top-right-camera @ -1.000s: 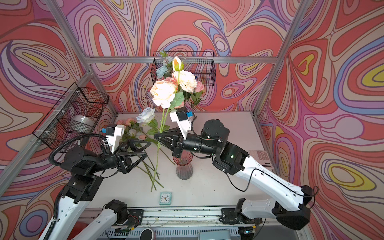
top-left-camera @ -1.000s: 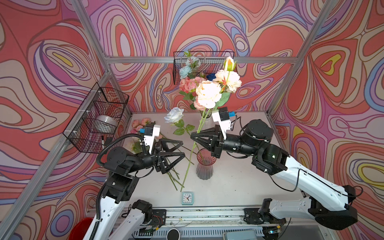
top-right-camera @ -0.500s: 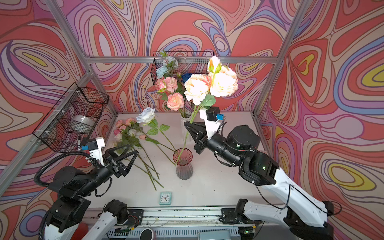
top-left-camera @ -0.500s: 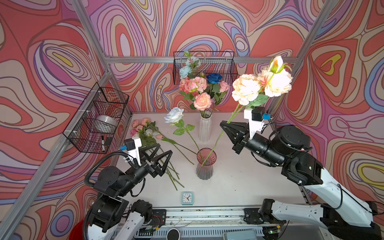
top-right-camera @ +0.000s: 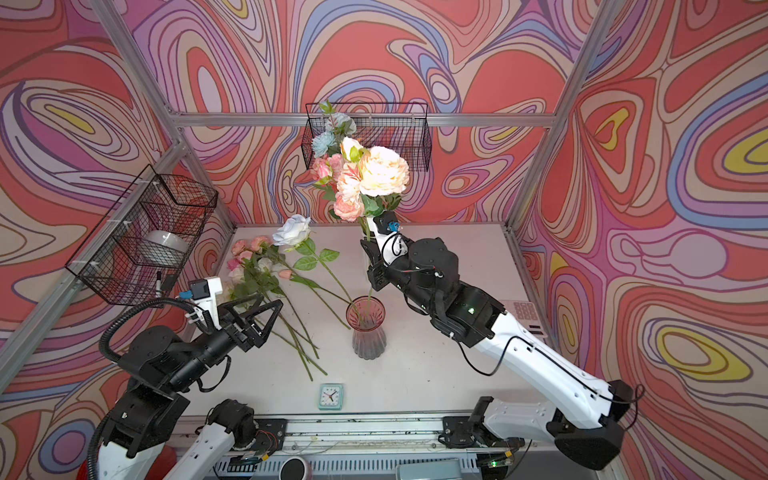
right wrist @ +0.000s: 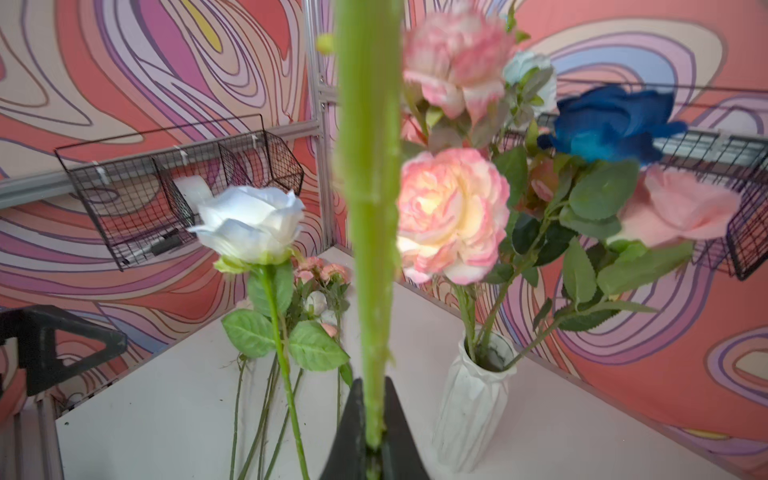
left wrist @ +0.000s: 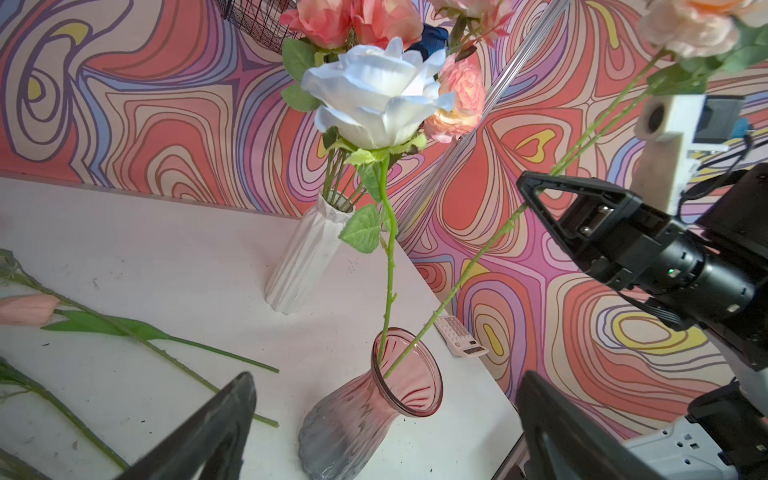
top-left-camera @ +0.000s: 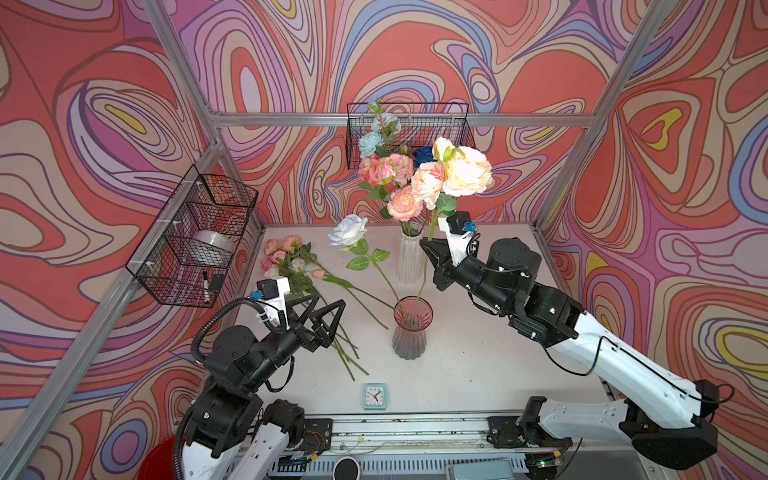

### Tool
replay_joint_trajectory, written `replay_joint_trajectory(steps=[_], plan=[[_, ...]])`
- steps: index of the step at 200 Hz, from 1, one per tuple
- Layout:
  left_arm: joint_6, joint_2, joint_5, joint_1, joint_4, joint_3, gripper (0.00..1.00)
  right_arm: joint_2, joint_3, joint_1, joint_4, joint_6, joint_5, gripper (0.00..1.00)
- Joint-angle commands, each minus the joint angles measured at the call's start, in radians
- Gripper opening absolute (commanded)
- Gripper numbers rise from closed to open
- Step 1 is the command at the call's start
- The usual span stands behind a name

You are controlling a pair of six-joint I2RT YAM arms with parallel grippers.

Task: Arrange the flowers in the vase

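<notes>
Flowers [top-right-camera: 374,170] in hand: one peach spray [top-left-camera: 453,174], stem pinched tight in my right tool [top-left-camera: 430,249]; the right wrist view shows it squeezed between the closed jaws. Change noted: half a second ago this arm was swung out wide to the right with the spray leaning hard. Now it has come back over the middle and the spray stands much nearer upright, blooms in front of the white vase [top-left-camera: 409,257] bunch in both top views. Stem foot sits inside the mouth of the pink vase [top-left-camera: 412,332], alongside the white rose [top-left-camera: 348,230], already planted there and leaning left. My left tool [top-left-camera: 329,300], near the vase a second ago, drew back and has edged forward again; jaws wide, empty, hanging over the loose stems [top-left-camera: 299,274] on the surface [top-left-camera: 478,365]. Reading: spray is lined up and its insertion as good as made; what's left for it is to lower and let go. Risk, my guess: the heavy head could swing the stem against the rim or crowd the white rose once released. After that, several loose stems wait, likely work for the left tool.
</notes>
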Motion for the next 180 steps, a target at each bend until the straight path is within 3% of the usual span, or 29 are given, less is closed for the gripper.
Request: replay_joint_trajectory(steps=[1,24,52,62,77,147,180], plan=[[-0.011,0.013,-0.014,-0.004,-0.030,-0.020,1.00,0.016,-0.059,-0.034,0.021,0.093,-0.064,0.00],[-0.025,0.025,-0.038,-0.004,-0.054,-0.029,1.00,0.039,-0.084,-0.036,-0.011,0.134,-0.081,0.00],[-0.051,0.039,-0.074,-0.003,-0.080,-0.042,1.00,0.031,-0.093,-0.035,-0.052,0.175,-0.073,0.41],[-0.063,0.047,-0.086,-0.003,-0.086,-0.047,1.00,0.021,-0.094,-0.036,-0.062,0.186,-0.071,0.51],[-0.076,0.065,-0.107,-0.003,-0.103,-0.046,1.00,-0.001,-0.101,-0.036,-0.068,0.201,-0.066,0.58],[-0.137,0.153,-0.256,-0.001,-0.181,-0.055,0.88,-0.162,-0.168,-0.035,-0.048,0.244,-0.096,0.63],[-0.173,0.273,-0.260,0.037,-0.176,-0.074,0.71,-0.257,-0.215,-0.036,-0.045,0.264,-0.089,0.61]])
